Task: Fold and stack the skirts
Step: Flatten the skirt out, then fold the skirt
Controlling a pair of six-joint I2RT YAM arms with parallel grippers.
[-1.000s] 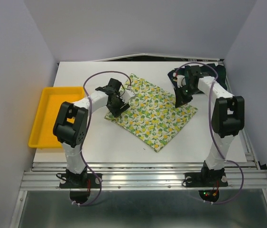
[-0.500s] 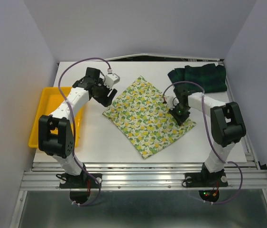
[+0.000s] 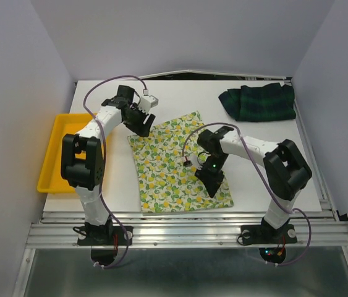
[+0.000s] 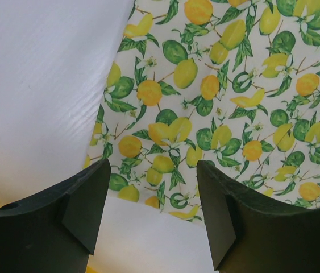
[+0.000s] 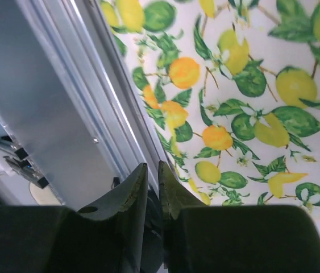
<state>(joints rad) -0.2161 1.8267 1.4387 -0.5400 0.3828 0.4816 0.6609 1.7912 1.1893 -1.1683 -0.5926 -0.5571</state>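
Lemon skirt (image 3: pixel 164 170) in closed right hand (image 5: pixel 153 166); left hand (image 4: pixel 152 165) open; tray (image 3: pixel 55 158), plaid skirt (image 3: pixel 260 102) apart.

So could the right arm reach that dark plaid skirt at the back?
Probably yes. The dark green-and-navy plaid cloth skirt lies uncovered on its side, nothing between. But the right tool seems pinched on the white lemon-print cloth skirt, so it must let go first.

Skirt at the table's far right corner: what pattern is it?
That skirt is dark green-and-navy plaid; the top external view shows it best.
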